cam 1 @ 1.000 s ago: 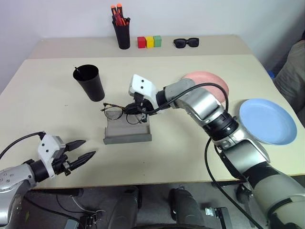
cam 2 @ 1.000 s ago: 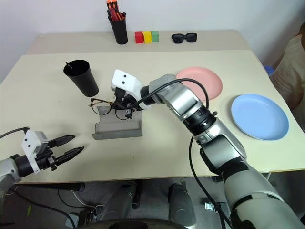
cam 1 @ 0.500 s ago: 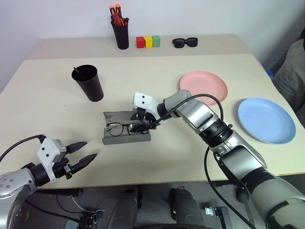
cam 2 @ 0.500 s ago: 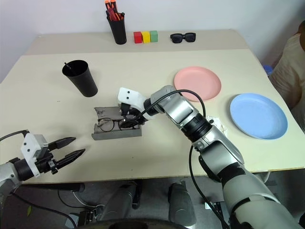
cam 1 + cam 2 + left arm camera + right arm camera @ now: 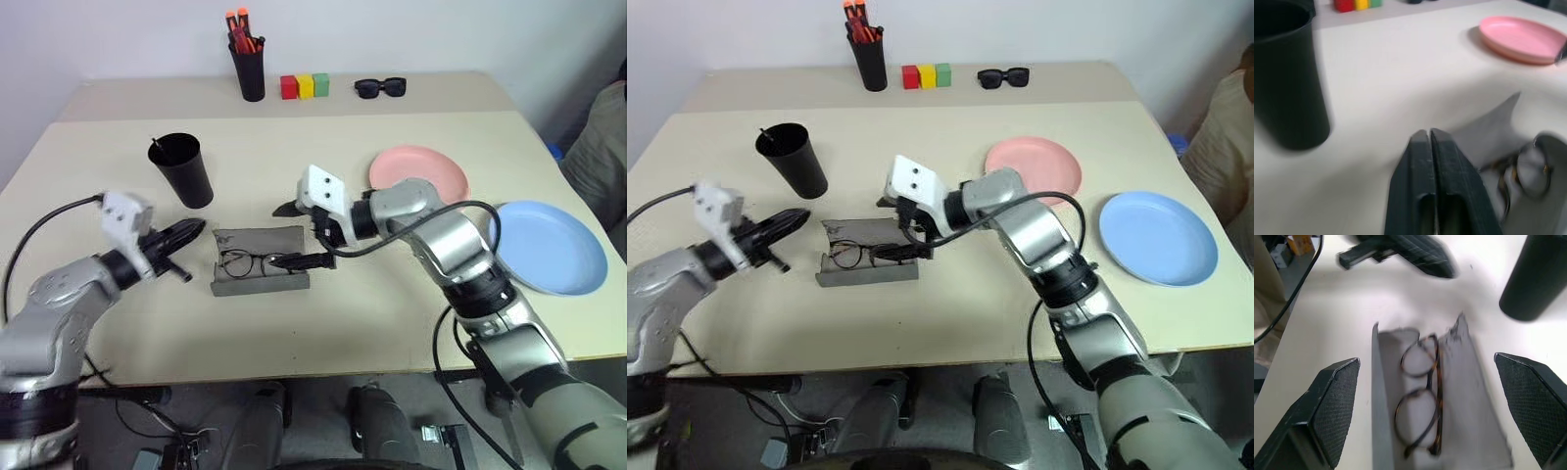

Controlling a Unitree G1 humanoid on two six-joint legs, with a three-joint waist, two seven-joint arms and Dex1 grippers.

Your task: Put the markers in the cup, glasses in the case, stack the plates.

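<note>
Right wrist view shows the glasses (image 5: 1420,396) lying inside the open grey case (image 5: 1469,396); the right gripper (image 5: 297,235) is spread wide, holding nothing. The left gripper (image 5: 186,232), fingers clenched empty, moves quickly toward the case, probably to close the lid.

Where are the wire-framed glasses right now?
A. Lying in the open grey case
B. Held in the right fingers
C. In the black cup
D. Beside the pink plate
A: the glasses lie inside the open case, with the right gripper open above them.
</note>
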